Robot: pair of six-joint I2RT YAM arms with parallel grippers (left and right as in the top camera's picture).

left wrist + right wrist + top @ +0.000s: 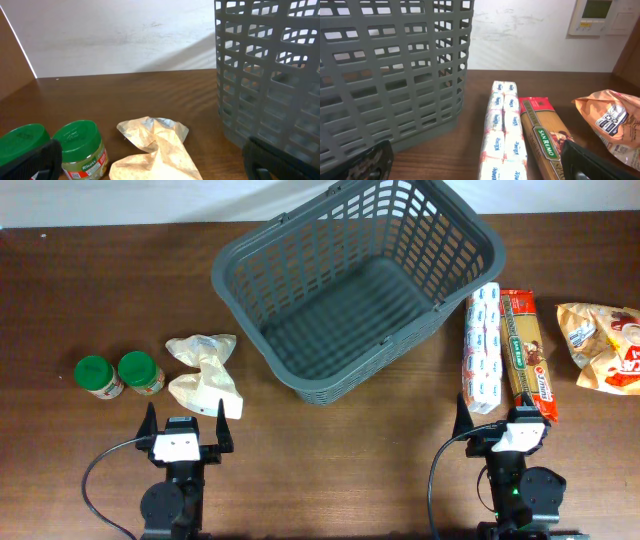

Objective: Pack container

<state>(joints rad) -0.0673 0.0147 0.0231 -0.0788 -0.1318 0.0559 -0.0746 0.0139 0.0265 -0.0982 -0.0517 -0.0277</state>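
The dark grey slotted basket (350, 290) stands empty at the table's middle back; it also shows in the left wrist view (270, 75) and the right wrist view (390, 75). My left gripper (186, 430) is open and empty, just in front of a crumpled tan bag (205, 370) (157, 152) and two green-lidded jars (120, 373) (80, 147). My right gripper (505, 425) is open and empty, just in front of a white tissue pack strip (482, 345) (502, 130) and a spaghetti pack (527, 355) (542, 135).
An orange snack bag (603, 345) (612, 122) lies at the far right. A white wall runs behind the table. A wall panel (597, 15) hangs at the upper right of the right wrist view.
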